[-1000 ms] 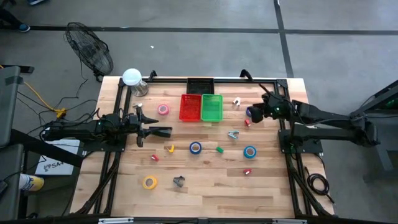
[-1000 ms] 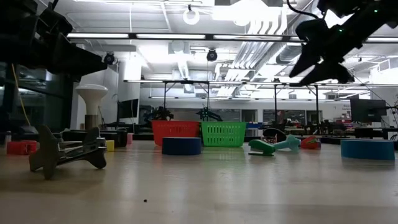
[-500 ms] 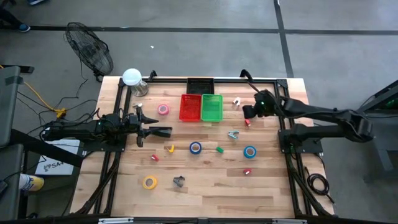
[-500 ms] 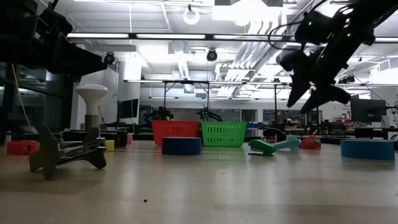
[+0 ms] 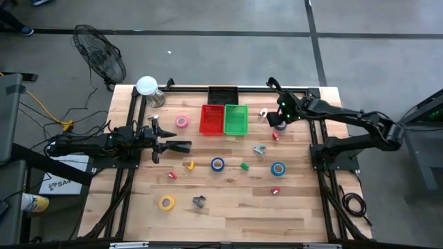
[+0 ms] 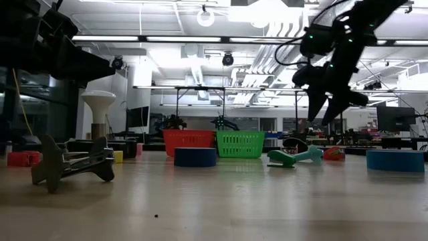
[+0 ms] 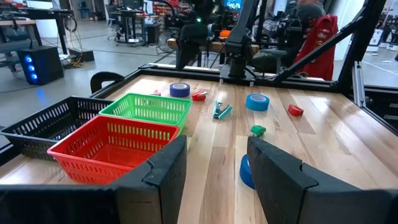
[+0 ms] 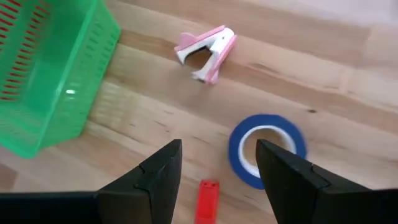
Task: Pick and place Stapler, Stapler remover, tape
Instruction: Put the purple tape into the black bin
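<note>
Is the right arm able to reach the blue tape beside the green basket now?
Probably yes. The right gripper hangs open just above the blue tape, and nothing lies between them; the pink remover and green basket sit apart from it.

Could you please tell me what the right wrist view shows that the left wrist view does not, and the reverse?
Only the right wrist view shows the small pink staple remover. Only the left wrist view shows the black basket and the teal staple remover. Both show the green slatted basket, a blue tape roll and open jaws.
</note>
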Controlling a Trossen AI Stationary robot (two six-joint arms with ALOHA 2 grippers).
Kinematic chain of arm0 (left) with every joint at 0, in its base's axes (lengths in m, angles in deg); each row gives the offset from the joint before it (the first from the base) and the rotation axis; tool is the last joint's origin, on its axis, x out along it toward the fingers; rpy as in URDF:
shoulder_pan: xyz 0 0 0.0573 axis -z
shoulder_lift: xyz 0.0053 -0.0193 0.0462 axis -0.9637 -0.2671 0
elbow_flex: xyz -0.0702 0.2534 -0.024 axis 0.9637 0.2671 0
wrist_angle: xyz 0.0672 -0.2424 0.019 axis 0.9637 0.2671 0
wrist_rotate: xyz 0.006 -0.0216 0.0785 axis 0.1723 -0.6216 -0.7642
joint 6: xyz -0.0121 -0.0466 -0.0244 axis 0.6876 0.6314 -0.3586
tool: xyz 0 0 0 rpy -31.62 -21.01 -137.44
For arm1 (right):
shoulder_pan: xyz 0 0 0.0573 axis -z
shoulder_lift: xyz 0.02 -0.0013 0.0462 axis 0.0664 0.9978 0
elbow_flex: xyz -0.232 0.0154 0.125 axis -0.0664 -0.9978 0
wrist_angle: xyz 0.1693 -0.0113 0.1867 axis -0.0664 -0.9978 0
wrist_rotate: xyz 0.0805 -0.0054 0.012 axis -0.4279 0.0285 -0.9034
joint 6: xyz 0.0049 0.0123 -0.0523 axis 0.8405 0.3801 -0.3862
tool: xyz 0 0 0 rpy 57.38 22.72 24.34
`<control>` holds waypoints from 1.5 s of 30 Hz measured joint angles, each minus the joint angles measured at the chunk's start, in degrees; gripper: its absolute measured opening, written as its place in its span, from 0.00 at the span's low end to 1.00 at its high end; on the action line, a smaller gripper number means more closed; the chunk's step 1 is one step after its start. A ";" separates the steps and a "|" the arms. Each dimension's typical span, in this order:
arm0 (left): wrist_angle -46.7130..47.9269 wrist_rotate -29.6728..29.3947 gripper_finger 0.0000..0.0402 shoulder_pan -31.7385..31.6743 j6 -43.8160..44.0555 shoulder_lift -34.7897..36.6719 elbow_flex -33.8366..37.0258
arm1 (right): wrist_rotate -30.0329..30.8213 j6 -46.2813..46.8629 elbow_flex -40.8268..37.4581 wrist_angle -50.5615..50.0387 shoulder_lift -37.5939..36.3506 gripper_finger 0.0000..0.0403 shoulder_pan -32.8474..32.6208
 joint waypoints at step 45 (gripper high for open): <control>-0.01 0.00 0.41 0.00 0.01 0.00 0.00 | 1.36 -4.18 13.09 -12.54 27.28 0.46 -0.02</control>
